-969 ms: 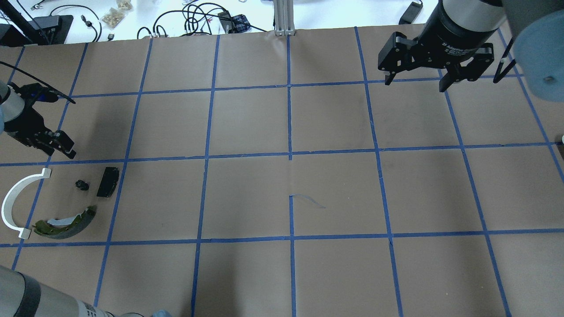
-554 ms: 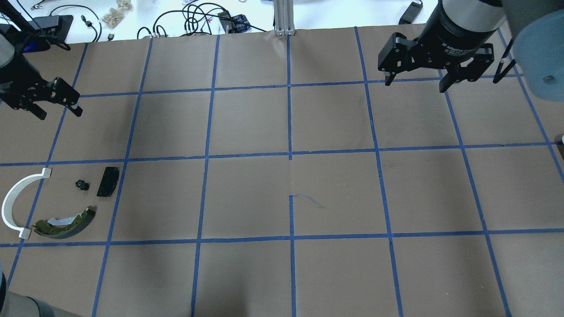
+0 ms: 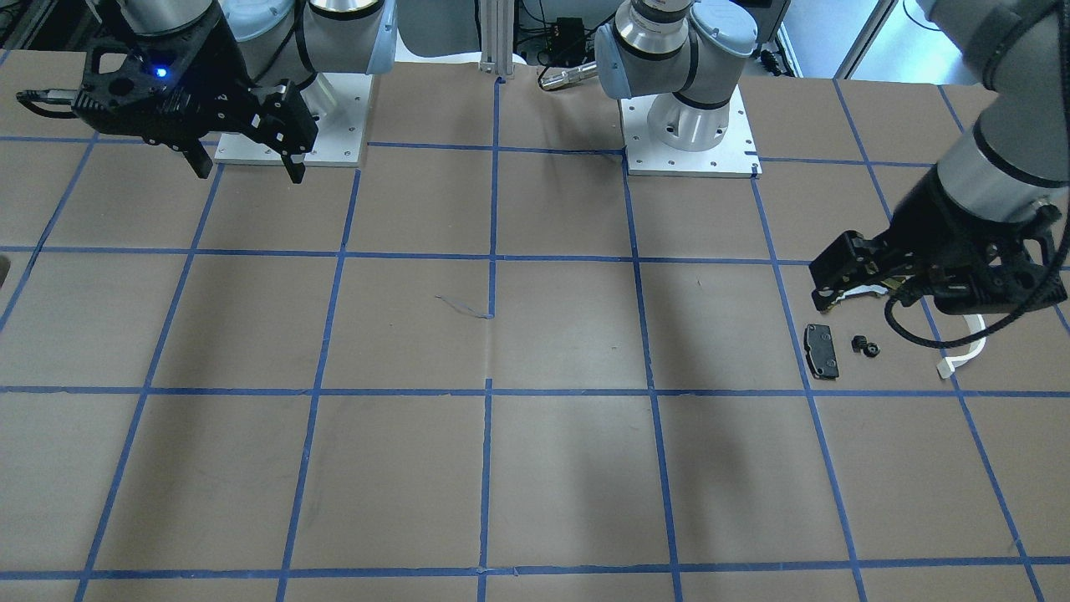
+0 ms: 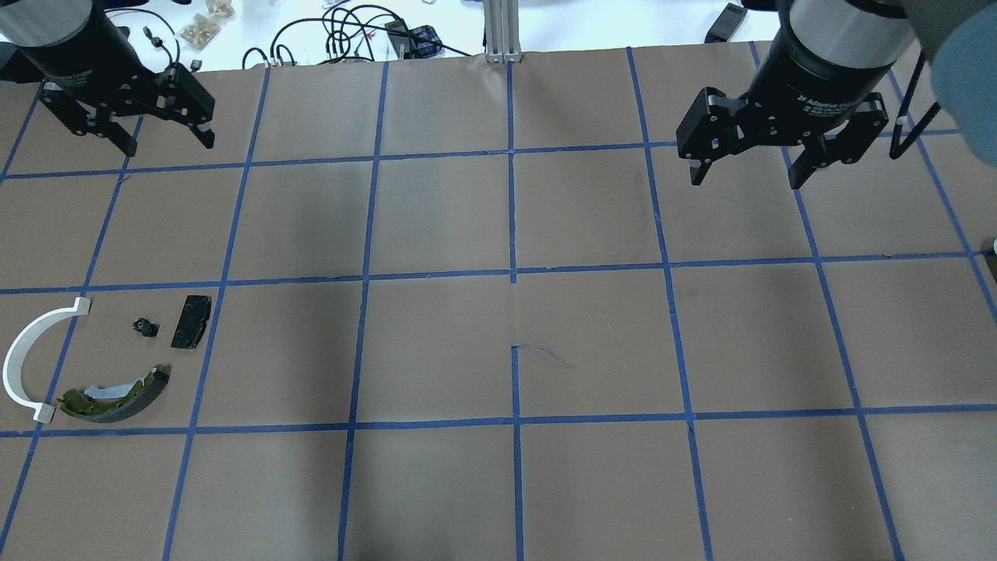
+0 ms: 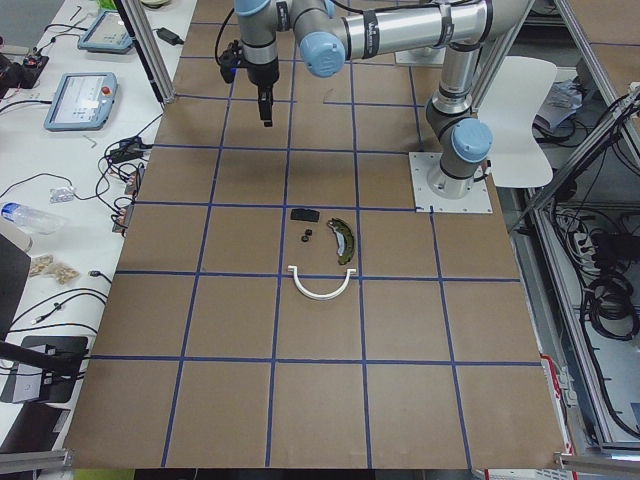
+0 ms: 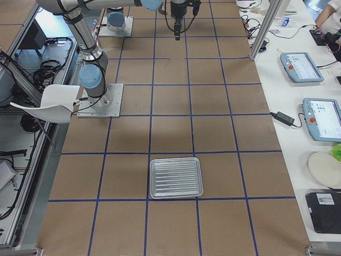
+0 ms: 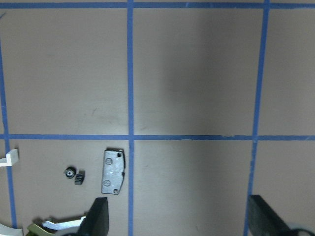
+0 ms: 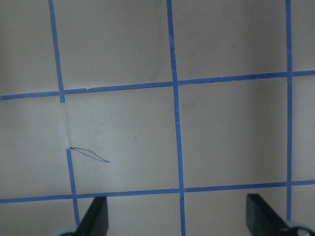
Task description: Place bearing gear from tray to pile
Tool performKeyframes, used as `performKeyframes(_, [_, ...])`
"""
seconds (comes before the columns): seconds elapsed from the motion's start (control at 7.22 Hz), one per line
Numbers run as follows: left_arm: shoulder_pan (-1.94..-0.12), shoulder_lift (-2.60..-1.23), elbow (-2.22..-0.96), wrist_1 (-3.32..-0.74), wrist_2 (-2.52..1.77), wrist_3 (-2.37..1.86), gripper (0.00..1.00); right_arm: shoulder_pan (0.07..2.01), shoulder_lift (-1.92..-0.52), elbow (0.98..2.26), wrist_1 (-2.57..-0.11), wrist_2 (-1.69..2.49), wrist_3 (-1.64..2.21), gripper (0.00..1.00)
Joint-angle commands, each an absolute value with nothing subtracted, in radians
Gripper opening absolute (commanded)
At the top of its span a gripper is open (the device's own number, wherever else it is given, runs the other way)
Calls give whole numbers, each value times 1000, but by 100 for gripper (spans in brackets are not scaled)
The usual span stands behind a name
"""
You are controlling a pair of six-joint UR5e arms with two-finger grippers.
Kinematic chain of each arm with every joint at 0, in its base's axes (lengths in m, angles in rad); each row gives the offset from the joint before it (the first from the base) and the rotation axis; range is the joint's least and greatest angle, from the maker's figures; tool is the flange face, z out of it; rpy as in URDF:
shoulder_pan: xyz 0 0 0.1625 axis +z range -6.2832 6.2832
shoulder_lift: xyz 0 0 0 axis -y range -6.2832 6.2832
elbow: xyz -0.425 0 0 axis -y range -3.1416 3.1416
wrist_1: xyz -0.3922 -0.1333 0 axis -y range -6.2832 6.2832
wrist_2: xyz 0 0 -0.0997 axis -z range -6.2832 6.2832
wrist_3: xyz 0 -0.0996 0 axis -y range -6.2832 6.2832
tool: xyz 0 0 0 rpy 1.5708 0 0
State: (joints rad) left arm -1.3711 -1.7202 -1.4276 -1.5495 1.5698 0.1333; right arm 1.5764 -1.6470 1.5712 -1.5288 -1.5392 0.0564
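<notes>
LEFT END OF THE TABLE: The small black bearing gear [image 4: 144,328] lay on the paper-covered table [image 4: 592,343] within the pile [image 4: 117,403]. It sat between the white plastic arc [image 4: 9,365] and the black rectangular pad [image 4: 191,321], touching neither, with the olive-gold brake shoe [image 4: 144,387] nearby. The left gripper [image 4: 167,144] hung high over the table, beside the pile, its fingers [image 7: 96,221] spread wide and holding nothing. The right gripper [image 4: 745,181] hovered toward the opposite end, its fingers [image 8: 96,221] likewise wide and empty. A metal tray [image 6: 176,177] sat at the table's right end.
</notes>
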Motion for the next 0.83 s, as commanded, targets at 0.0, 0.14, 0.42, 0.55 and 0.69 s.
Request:
performKeyframes(0.0, [-1477,-1687,-1439,-1557,1574,65,100,1577,-1647,1571,-1526,-1558,15,100])
performKeyframes(0.14, [-1514,-1662,-1443,-1572,1566,64,100,1577,-1647,1571,-1526,-1571,15,100])
performKeyframes(0.42, [-1526,-1637,-1447,-1641,1568,63,100,1578,-1647,1571,-1531,-1566,20,100])
performKeyframes(0.55, [-1543,-1634,-1460,-1640,1566,51,100,1578,-1647,1572,-1531,-1563,23,100])
performKeyframes(0.69, [-1558,-1629,-1472,-1640,1569,29,100,1578,-1647,1572,-1529,-1562,23,100])
